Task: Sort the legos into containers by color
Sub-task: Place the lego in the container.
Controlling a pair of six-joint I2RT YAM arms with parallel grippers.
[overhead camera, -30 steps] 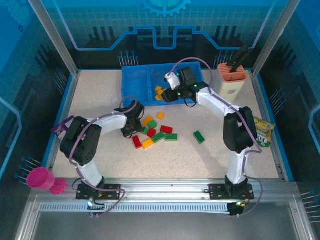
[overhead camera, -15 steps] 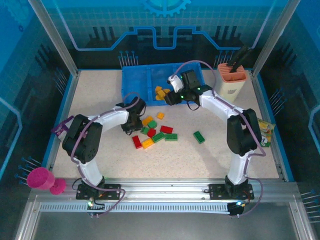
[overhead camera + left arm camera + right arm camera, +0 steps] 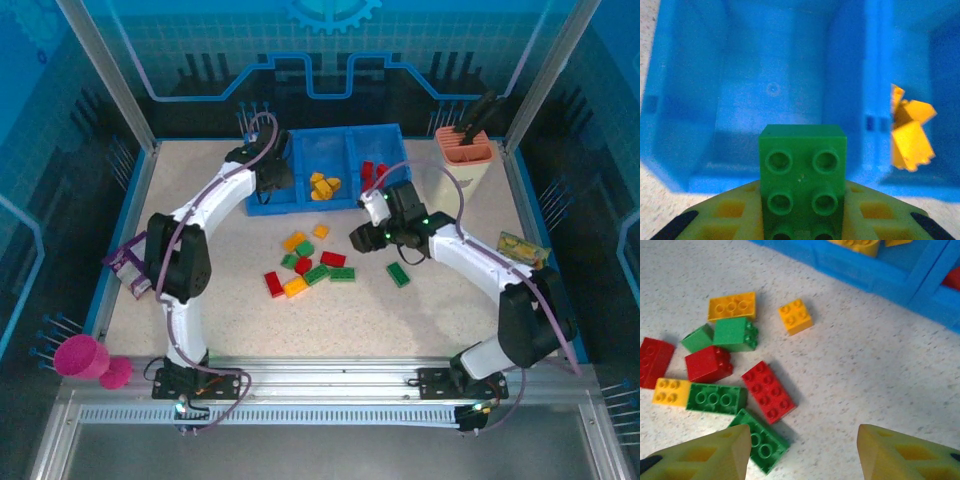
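The table (image 3: pixel 250 320) carries the blue tray (image 3: pixel 345 132) at its far edge, with yellow bricks (image 3: pixel 322 186) in the middle compartment and red bricks (image 3: pixel 370 172) in the right one. The left gripper (image 3: pixel 802 227) clamps a green brick (image 3: pixel 802 165) above the left compartment. The right gripper (image 3: pixel 802 455) hangs with jaws apart, empty, over the loose bricks (image 3: pixel 725 365) on the table
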